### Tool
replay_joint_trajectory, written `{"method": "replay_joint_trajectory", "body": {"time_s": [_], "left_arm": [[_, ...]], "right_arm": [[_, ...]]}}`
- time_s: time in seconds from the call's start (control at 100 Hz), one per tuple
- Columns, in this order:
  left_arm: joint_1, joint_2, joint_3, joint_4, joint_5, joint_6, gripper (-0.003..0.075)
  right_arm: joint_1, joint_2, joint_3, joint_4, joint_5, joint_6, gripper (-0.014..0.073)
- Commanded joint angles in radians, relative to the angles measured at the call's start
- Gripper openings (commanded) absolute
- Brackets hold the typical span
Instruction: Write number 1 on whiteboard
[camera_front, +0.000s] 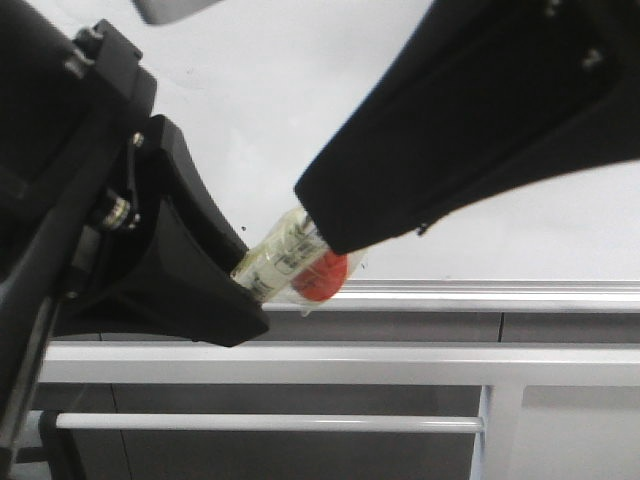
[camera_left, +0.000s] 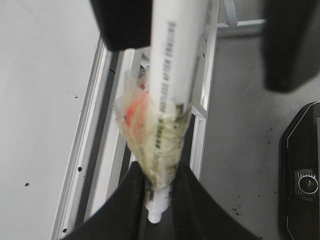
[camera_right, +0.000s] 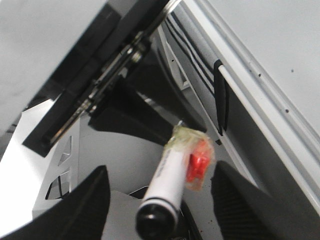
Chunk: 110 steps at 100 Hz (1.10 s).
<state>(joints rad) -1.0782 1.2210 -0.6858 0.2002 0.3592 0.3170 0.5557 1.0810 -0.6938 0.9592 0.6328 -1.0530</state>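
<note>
My left gripper (camera_front: 245, 290) is shut on one end of a white marker pen (camera_front: 285, 260), in front of the whiteboard's (camera_front: 300, 90) silver bottom rail (camera_front: 500, 295). In the left wrist view its fingers (camera_left: 125, 210) clamp the pen (camera_left: 175, 60) just above its white tip. Yellowish clear tape with a red piece (camera_front: 322, 278) wraps the pen's middle. My right gripper (camera_right: 161, 167) is open, its fingers wide apart on both sides of the pen's black capped end (camera_right: 157, 215) and not touching it. No number 1 stroke shows on the board, only tiny black specks.
Grey horizontal bars (camera_front: 300, 362) and a thin white rod (camera_front: 270, 423) run below the board. A black device (camera_left: 300, 175) lies on the grey surface beside the rails. A grey object (camera_front: 175, 8) sits at the picture's top edge.
</note>
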Motion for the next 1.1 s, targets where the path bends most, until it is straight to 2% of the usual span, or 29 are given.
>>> {"method": "replay_joint_trajectory", "body": {"time_s": [0.0, 0.28, 0.35, 0.41, 0.46, 0.53, 0.68, 0.76, 0.88, 1.0, 1.09], "left_arm": [[-0.002, -0.02, -0.033, 0.003, -0.058, -0.007, -0.002], [-0.002, -0.02, -0.033, 0.003, -0.058, -0.007, -0.002], [-0.002, -0.02, -0.033, 0.003, -0.058, -0.007, -0.002], [-0.002, -0.02, -0.033, 0.003, -0.056, -0.007, -0.0018], [-0.002, -0.02, -0.033, 0.003, -0.056, -0.007, 0.0003], [-0.002, -0.02, -0.033, 0.003, -0.056, -0.007, 0.0089], [-0.002, -0.02, -0.033, 0.001, -0.056, -0.007, 0.0417], [-0.002, -0.02, -0.033, -0.002, -0.047, -0.028, 0.0506], [-0.002, -0.041, -0.043, -0.048, 0.024, -0.041, 0.0482], [-0.002, -0.089, -0.064, -0.12, 0.085, -0.041, 0.0404], [-0.002, -0.149, -0.065, -0.135, 0.119, -0.054, 0.0333]], "right_arm": [[0.003, -0.011, -0.037, 0.041, -0.03, -0.017, 0.0388], [0.003, -0.011, -0.037, 0.041, -0.014, -0.017, 0.0204], [0.003, -0.011, -0.037, 0.042, -0.014, -0.017, 0.0093], [0.003, -0.011, -0.037, 0.042, -0.014, -0.017, -0.0053], [0.003, -0.011, -0.037, 0.048, -0.014, -0.017, -0.0065], [0.003, -0.011, -0.037, 0.049, -0.01, -0.017, -0.0064], [0.003, -0.011, -0.037, 0.051, 0.01, -0.017, -0.0064], [0.003, -0.011, -0.037, 0.051, 0.003, -0.017, -0.0064], [0.003, -0.021, -0.037, 0.051, -0.064, -0.017, -0.0064], [0.003, -0.061, -0.037, 0.044, -0.167, -0.017, -0.0064], [0.003, -0.104, -0.037, -0.011, -0.176, -0.017, -0.0064]]}}
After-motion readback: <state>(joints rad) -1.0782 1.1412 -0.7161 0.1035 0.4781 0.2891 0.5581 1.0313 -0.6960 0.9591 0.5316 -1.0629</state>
